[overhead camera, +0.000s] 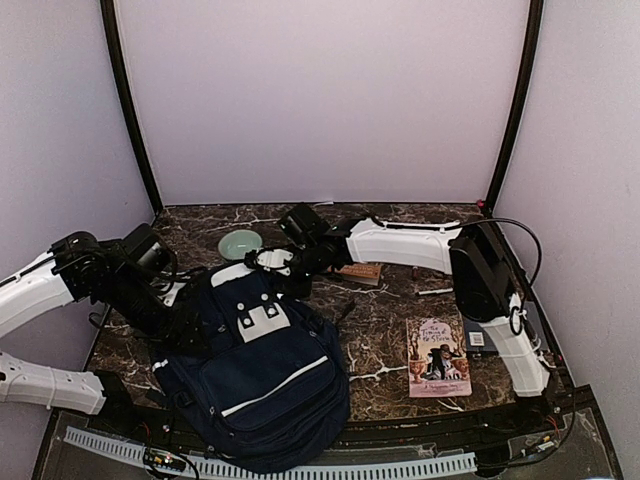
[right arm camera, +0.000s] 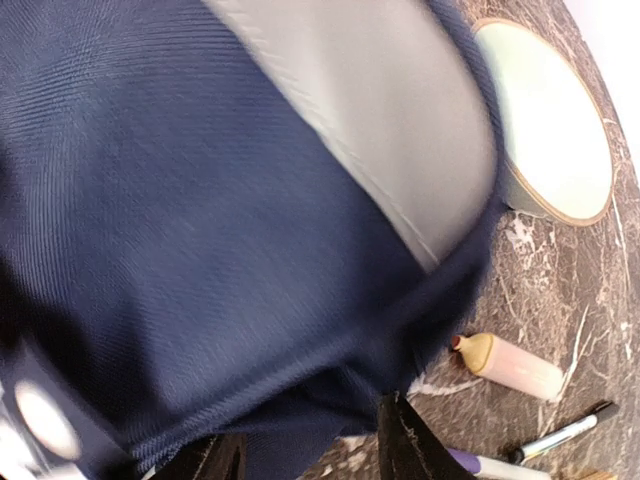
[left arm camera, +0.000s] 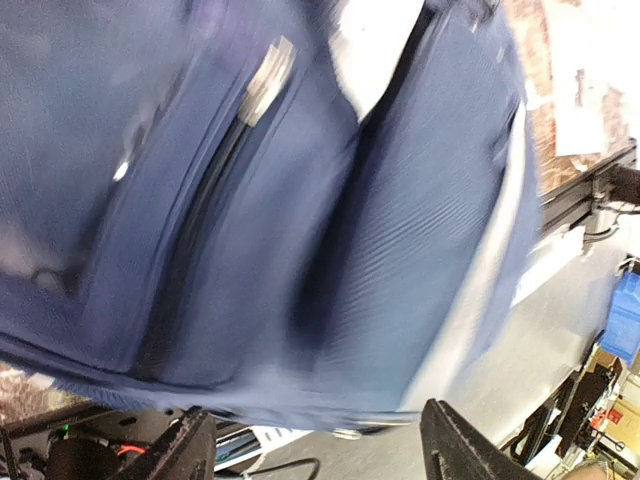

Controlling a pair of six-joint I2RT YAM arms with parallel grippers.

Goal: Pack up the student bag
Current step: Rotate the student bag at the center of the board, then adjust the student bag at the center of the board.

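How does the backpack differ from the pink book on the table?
The student bag is navy fabric; the pink book has an illustrated cover. The bag is bulky and far larger; the book lies flat. Both rest on the marble table.

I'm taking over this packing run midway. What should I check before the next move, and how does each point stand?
1. Both arms reach the student bag: ok.
2. Main compartment open for loading: cannot tell, wrist views blurred.
3. The left gripper open: ok.
4. The right gripper holding bag fabric: cannot tell.
5. The pink book uncovered, free to pick: ok.
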